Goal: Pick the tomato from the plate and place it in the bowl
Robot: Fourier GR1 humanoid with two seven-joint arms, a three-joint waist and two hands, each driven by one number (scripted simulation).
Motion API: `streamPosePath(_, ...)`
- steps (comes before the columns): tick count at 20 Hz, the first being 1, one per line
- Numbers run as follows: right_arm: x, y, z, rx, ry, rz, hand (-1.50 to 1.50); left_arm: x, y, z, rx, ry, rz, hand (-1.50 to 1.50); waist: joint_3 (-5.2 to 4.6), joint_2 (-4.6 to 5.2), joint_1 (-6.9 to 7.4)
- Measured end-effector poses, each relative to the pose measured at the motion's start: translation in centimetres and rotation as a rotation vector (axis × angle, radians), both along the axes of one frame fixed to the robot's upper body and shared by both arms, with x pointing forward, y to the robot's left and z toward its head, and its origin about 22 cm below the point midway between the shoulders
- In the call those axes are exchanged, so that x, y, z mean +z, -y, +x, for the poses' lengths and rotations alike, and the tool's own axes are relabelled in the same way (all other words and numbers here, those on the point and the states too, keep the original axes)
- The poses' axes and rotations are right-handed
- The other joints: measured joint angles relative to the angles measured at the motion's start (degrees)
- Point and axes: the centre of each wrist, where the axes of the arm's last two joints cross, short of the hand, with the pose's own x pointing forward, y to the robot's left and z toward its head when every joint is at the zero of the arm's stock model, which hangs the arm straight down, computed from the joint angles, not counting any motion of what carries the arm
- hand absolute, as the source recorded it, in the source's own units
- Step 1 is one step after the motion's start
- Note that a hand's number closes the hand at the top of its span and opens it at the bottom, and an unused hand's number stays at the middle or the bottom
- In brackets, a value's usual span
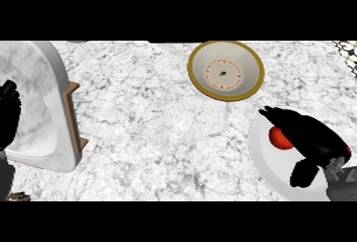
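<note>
Right hand over tomato on plate, bowl apart.

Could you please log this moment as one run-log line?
right hand: over tomato on plate | left hand: resting | bowl: empty

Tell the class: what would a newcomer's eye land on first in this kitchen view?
The red tomato on the white plate at lower right, half hidden under the black right hand. Next, the gold-rimmed bowl at top centre. The left hand rests at the left edge.
</note>
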Motion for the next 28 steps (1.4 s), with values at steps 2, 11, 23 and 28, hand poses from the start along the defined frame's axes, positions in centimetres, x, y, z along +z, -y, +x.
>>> streamPosePath(2,-0.6,0.1,0.3,-0.004,-0.003,0.0,-1.5,0.1,0.0,-0.1,-0.001,0.003,0.0,0.0,-0.04,0.0,0.01)
streamPosePath(11,-3.3,0.9,1.2,-0.054,-0.031,-0.036,-1.5,0.0,-0.2,0.3,-0.001,0.001,-0.005,0.0,0.01,-0.03,-0.13)
streamPosePath(23,-5.0,1.7,2.6,0.014,0.081,-0.022,1.5,-0.2,0.0,0.7,0.0,0.007,0.001,0.0,-0.04,-0.08,-0.16)
streamPosePath(28,-4.7,4.4,3.2,-0.012,0.115,-0.022,1.5,-0.1,-0.1,0.3,-0.003,0.022,-0.002,0.0,-0.1,0.0,-0.24)
